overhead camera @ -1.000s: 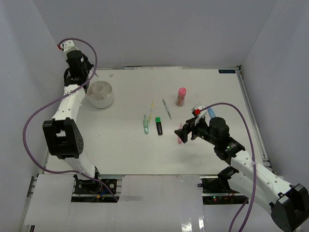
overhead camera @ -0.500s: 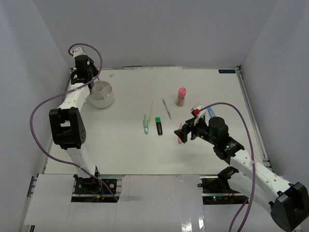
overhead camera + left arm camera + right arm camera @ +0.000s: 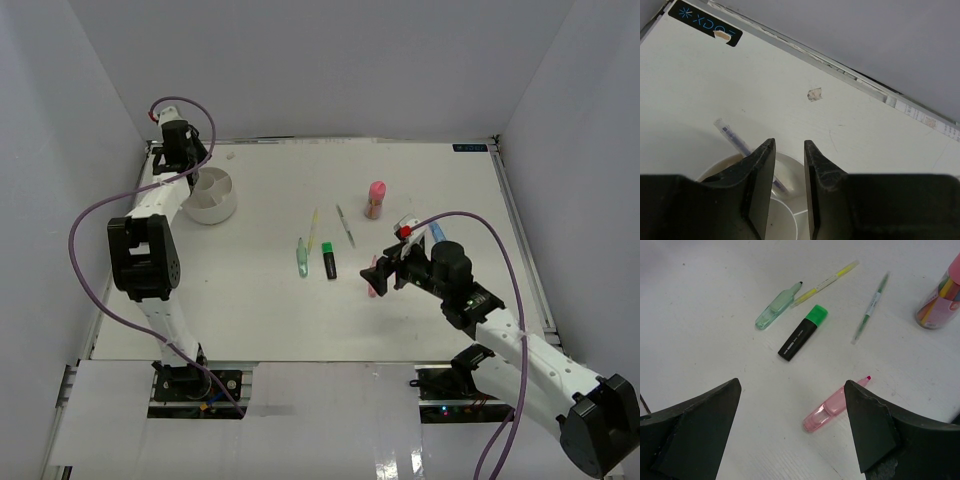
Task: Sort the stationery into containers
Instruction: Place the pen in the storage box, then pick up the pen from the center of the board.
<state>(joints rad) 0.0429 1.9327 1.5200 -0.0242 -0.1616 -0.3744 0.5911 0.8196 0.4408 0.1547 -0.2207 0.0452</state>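
Observation:
The white organiser cup [image 3: 210, 214] stands at the back left. My left gripper [image 3: 185, 165] hangs over its far rim. In the left wrist view the left gripper [image 3: 789, 145] is open by a narrow gap with nothing pinched. A thin clear pen [image 3: 732, 139] leans on the cup's rim [image 3: 788, 165] and passes behind the left finger. My right gripper [image 3: 383, 272] is wide open above a pink marker [image 3: 832, 407] lying on the table. Beyond lie a green-capped marker [image 3: 802, 333], a pale green marker [image 3: 776, 307], a yellow pen [image 3: 825, 282] and a green pen [image 3: 870, 307].
A pink tube [image 3: 376, 200] of coloured sticks stands at the middle right. A blue marker lies just behind my right arm. White walls close in the table on three sides.
My left arm has swung in over the cup's far rim and its jaws have parted from nearly shut. The right arm has held still.

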